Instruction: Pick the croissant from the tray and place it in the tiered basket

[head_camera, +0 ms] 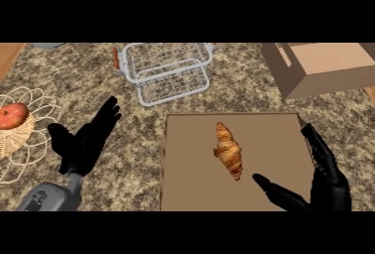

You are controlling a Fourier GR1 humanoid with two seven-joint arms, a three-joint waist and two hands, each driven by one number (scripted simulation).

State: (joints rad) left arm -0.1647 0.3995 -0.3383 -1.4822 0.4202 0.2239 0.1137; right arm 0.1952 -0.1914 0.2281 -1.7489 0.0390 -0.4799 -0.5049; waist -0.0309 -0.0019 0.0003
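Golden-brown croissant (227,150) flat on the brown tray (190,168), a little left of the tray's middle. Long axis running near to far, far tip leaning slightly left. Bare tray all round it, and touched by neither hand.

Just right of the croissant and nearer, the right hand (328,184), spread open. Fingers straight and close together, pointing far along the tray's right edge. Thumb stretched out to the left over the tray's near right part, toward the croissant's near tip but apart from it.

Left of the tray, over the speckled stone counter (242,94), the left hand (82,144), likewise spread. Fingers straight, pointing far and slightly right, thumb held out to the left. Behind it a grey forearm (51,196), coming in from the near edge. Apart from the tray.

Beyond the tray and a little left, the white wire tiered basket (170,69), standing at a slant, with an orange piece (116,58) on its left side.

At far right, a cardboard box (322,67), well apart from the basket.

At the left edge, a pale wire bowl (21,141) with a red apple (12,115) in it, near the left hand's thumb.
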